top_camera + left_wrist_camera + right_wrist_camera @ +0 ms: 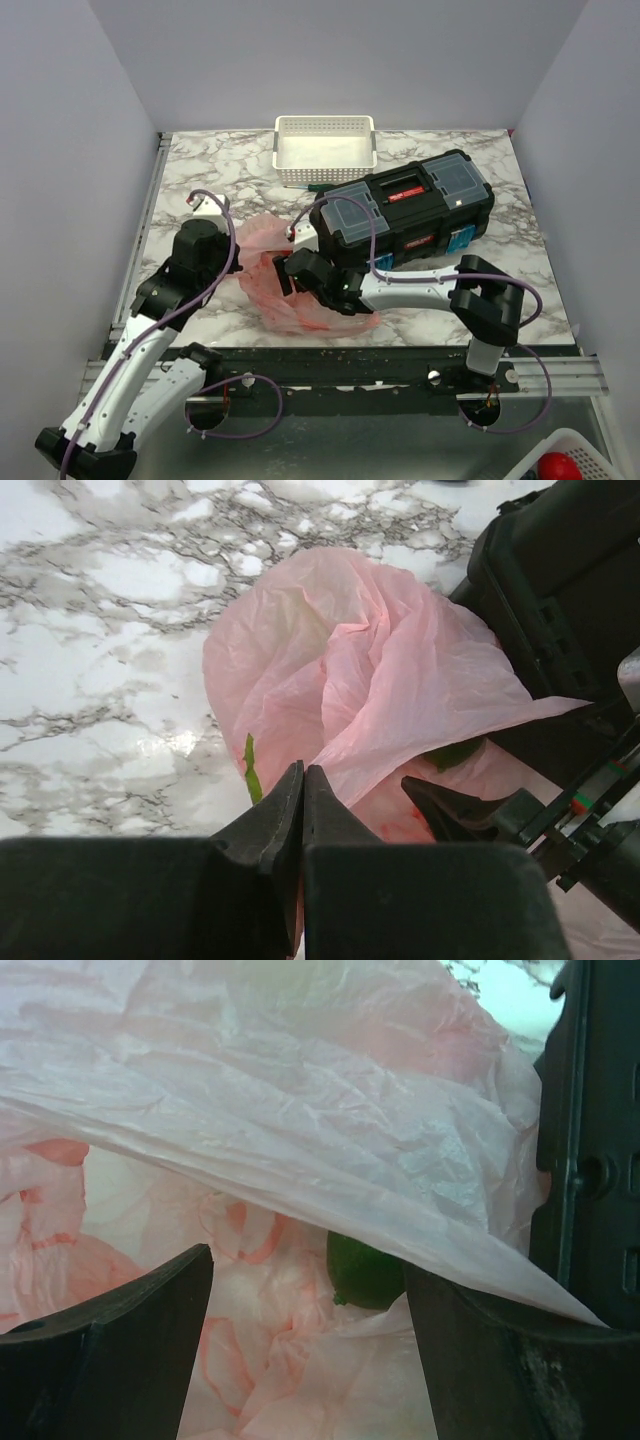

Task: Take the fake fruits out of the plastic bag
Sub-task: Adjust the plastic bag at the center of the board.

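Pinching the plastic bag (pixel 380 670) with shut jaws, the left tool (pixel 303 780) should lift its film off the bench (pixel 100 630) while the open right tool (pixel 308 1260) centres on the green fruit (pixel 365 1270) inside.

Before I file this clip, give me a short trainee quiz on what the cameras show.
1. True or false: the right gripper is shut.
2. In the right wrist view, what shows under the upper sheet of the plastic bag, between the right fingers?
A. a red apple
B. a green fruit
C. nothing at all
3. Fill in: the jaws of the left gripper are ____ at the edge of the bag.

Key: 1 false, its jaws stand open; 2 B; 3 shut, with pink plastic at the tips.
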Tool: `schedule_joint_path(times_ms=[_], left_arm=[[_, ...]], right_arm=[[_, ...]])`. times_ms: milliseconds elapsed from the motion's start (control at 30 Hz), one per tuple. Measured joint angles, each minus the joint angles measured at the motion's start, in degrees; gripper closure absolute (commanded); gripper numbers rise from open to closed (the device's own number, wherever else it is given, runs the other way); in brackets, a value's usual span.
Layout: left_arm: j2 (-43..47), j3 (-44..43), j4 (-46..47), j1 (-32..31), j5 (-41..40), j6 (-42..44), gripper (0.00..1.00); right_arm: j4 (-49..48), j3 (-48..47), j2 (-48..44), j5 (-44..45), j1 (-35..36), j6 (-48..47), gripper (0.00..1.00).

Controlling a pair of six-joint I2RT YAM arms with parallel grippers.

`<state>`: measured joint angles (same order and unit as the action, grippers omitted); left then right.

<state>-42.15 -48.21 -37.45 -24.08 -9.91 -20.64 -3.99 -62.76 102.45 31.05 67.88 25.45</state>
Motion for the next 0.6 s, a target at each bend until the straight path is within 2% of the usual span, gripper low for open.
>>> schedule_joint_path(times_ms=[400, 600], left_arm=[[18.32, -0.55, -3.48, 0.02, -3.67, 2.93, 1.00], [16.15, 2.62, -2.05, 0.02, -1.36, 3.72, 1.00]], right_arm=[[-0.28, -6.54, 4.07, -0.48, 0.79, -4.13, 0.15], [-0.39, -6.88, 5.33, -0.46, 0.81, -5.05, 0.14]])
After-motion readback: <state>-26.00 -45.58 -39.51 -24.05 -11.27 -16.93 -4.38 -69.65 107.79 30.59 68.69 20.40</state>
